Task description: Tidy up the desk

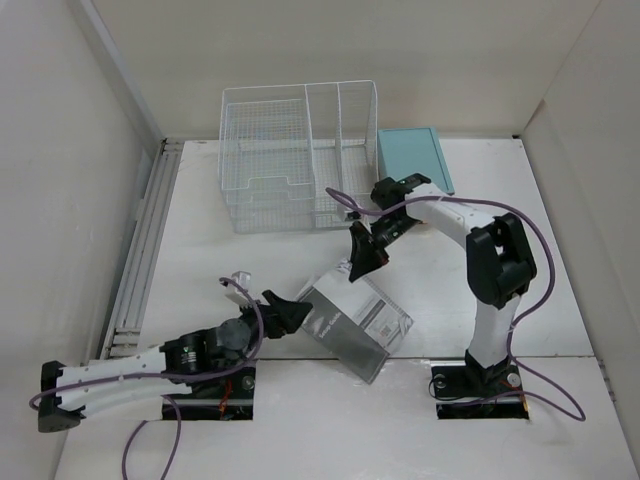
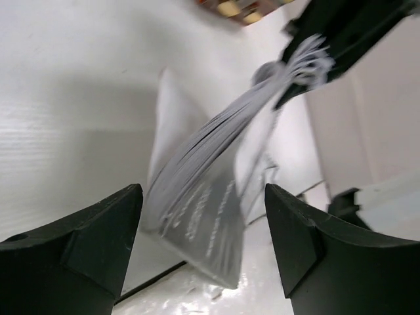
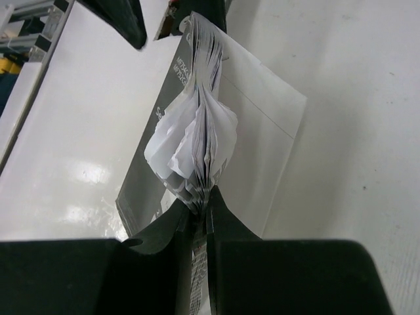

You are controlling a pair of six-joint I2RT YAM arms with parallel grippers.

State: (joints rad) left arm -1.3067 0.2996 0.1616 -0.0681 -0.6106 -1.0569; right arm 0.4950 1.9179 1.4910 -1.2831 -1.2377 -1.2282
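Note:
A grey-and-white booklet hangs tilted over the near part of the white desk. My right gripper is shut on a bunch of its pages at the top edge, and they fan out just past the fingertips. Seen from the right wrist, the booklet droops toward the desk. My left gripper stands open at the booklet's lower left corner. In the left wrist view the grey cover lies ahead, between the spread fingers, touching neither. The right gripper shows above it.
A white wire-mesh rack stands at the back of the desk. A teal box sits to its right. Walls close in on the left, right and rear. A small clear object is fixed to the left arm's wrist.

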